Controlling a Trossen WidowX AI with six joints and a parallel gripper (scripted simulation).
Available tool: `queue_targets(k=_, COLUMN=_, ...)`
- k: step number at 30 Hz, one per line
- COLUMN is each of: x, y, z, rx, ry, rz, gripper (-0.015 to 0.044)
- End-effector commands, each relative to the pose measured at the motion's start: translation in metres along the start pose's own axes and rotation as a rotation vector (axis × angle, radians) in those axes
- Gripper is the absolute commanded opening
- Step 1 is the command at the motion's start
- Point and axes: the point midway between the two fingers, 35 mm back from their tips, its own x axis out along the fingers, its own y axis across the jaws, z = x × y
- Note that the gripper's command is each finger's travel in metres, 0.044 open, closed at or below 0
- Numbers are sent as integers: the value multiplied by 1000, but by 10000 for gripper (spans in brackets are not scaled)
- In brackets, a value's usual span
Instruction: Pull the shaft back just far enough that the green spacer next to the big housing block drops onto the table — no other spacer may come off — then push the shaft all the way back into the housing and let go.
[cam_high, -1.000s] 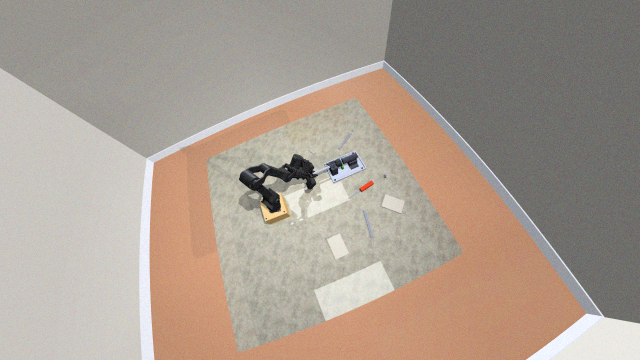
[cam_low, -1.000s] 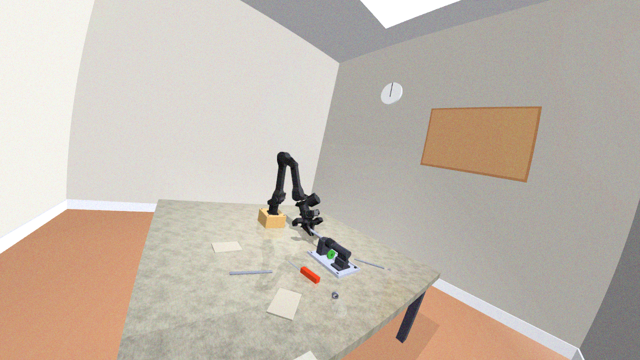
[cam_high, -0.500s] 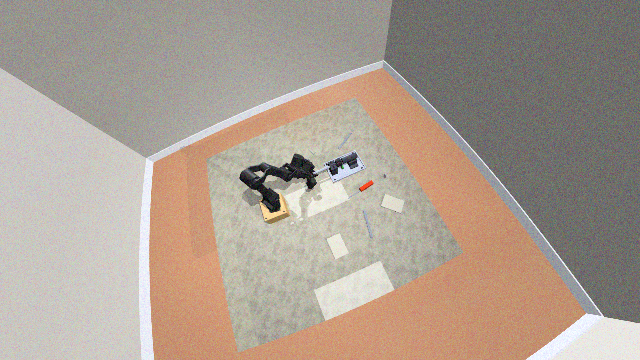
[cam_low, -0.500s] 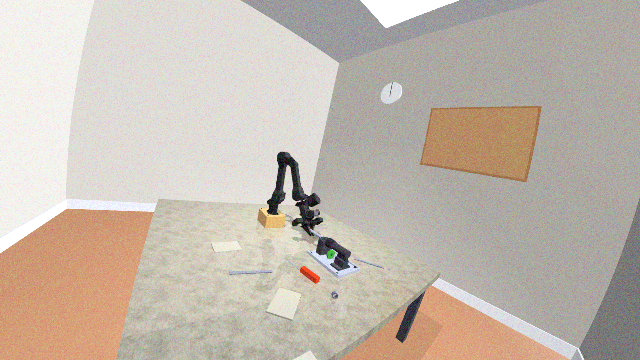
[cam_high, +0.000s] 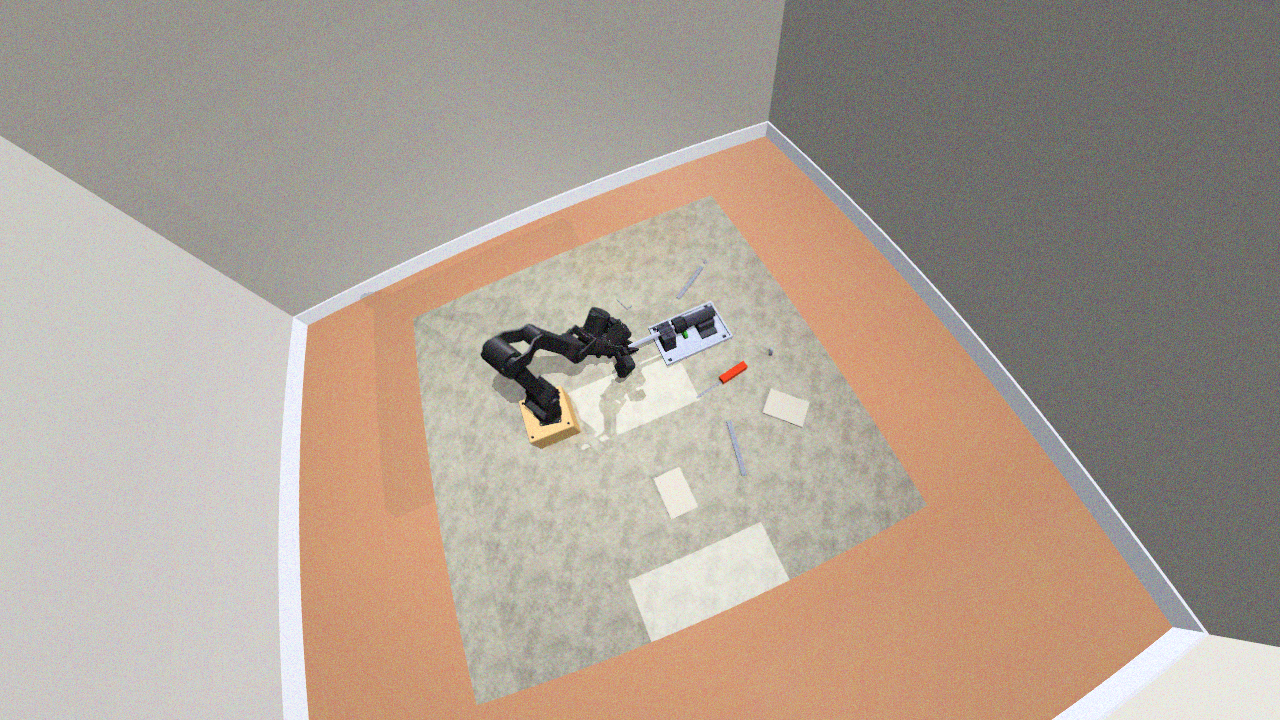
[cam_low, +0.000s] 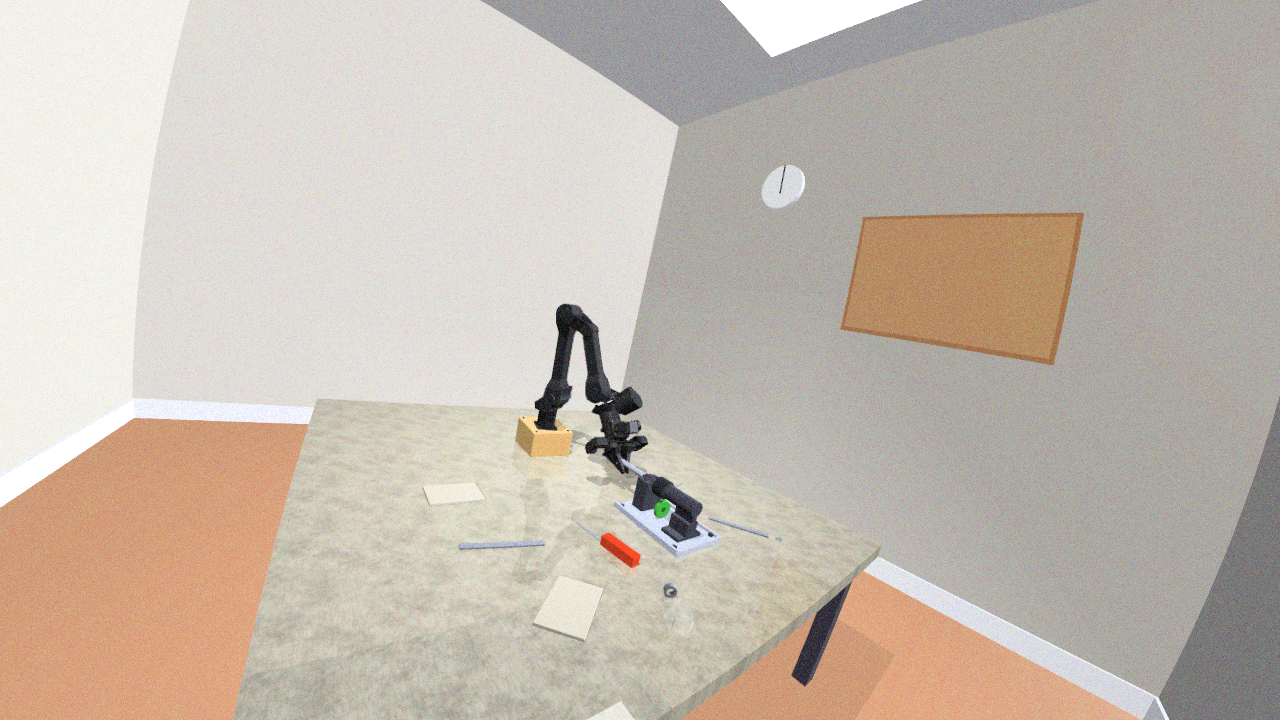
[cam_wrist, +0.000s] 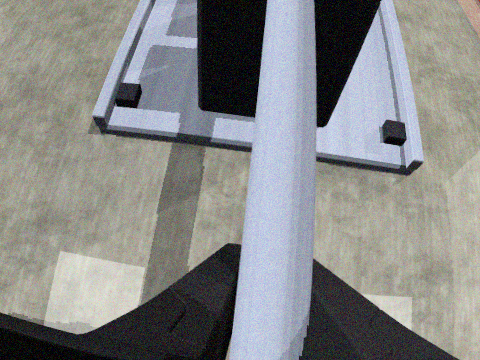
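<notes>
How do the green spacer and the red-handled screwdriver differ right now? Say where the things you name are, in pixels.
The green spacer (cam_high: 684, 334) (cam_low: 662, 509) is a disc; the screwdriver (cam_high: 733, 372) (cam_low: 620, 550) is long and thin-bladed. The spacer is within the tray's outline; the screwdriver lies outside it. The spacer stands on edge; the screwdriver lies flat.

The bench (cam_high: 581, 555) (cam_low: 375, 537) is mottled grey-beige, almost stone-like. In the exterior view, the spacer (cam_high: 684, 334) (cam_low: 661, 509) shows bright green (easily the liveliest patch) against the pale blue-grey base plate (cam_high: 677, 356) (cam_low: 648, 530) (cam_wrist: 145, 122) and black housing block (cam_low: 684, 523). The shaft (cam_high: 643, 342) (cam_low: 631, 467) (cam_wrist: 280, 175) is pale blue-grey, the gripper (cam_high: 632, 347) (cam_low: 620, 463) (cam_wrist: 263, 263) black, the screwdriver handle (cam_high: 733, 372) (cam_low: 619, 549) plain orange-red.
</notes>
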Motion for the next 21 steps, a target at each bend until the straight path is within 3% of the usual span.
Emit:
queue_targets(k=1, x=2, y=1, z=5, rx=2, ry=-9, rz=1, gripper=0)
queue_targets(k=21, x=6, y=1, z=10, rx=2, ry=-10, rz=1, gripper=0)
